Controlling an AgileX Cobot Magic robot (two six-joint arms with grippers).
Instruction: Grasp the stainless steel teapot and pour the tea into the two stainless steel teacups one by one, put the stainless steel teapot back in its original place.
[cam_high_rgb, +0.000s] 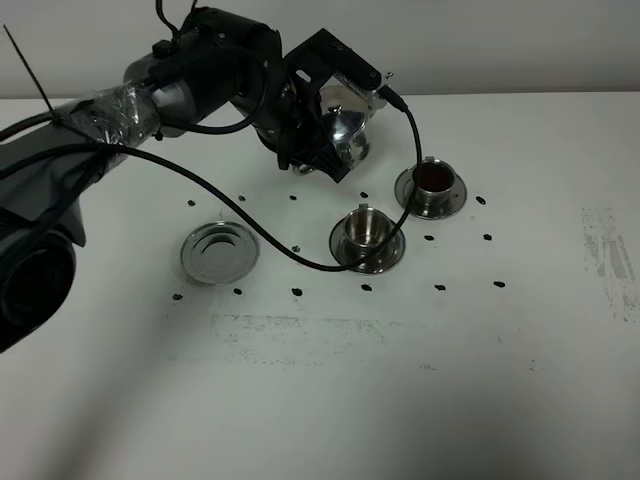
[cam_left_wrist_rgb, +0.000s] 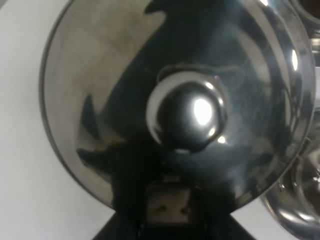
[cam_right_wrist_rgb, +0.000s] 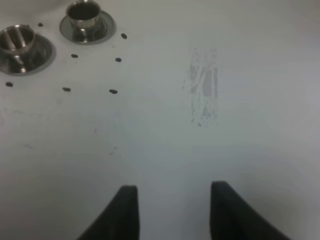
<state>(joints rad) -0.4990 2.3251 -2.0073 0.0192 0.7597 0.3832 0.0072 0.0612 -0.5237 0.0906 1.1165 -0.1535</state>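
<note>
My left gripper (cam_high_rgb: 335, 140) is shut on the stainless steel teapot (cam_high_rgb: 345, 125) and holds it in the air behind the two stainless steel teacups. The left wrist view is filled by the teapot's domed lid and knob (cam_left_wrist_rgb: 187, 117). The far cup (cam_high_rgb: 433, 180) on its saucer holds dark tea; it also shows in the right wrist view (cam_right_wrist_rgb: 85, 15). The near cup (cam_high_rgb: 365, 228) sits on its saucer in front of the teapot and also shows in the right wrist view (cam_right_wrist_rgb: 17, 42). The round steel tray (cam_high_rgb: 218, 250) lies bare at the left. My right gripper (cam_right_wrist_rgb: 170, 210) is open and empty above the table.
Small black marks (cam_high_rgb: 440, 287) dot the white table around the cups and tray. A black cable (cam_high_rgb: 250, 225) loops from the left arm down past the near cup. A scuffed patch (cam_high_rgb: 610, 260) lies at the right.
</note>
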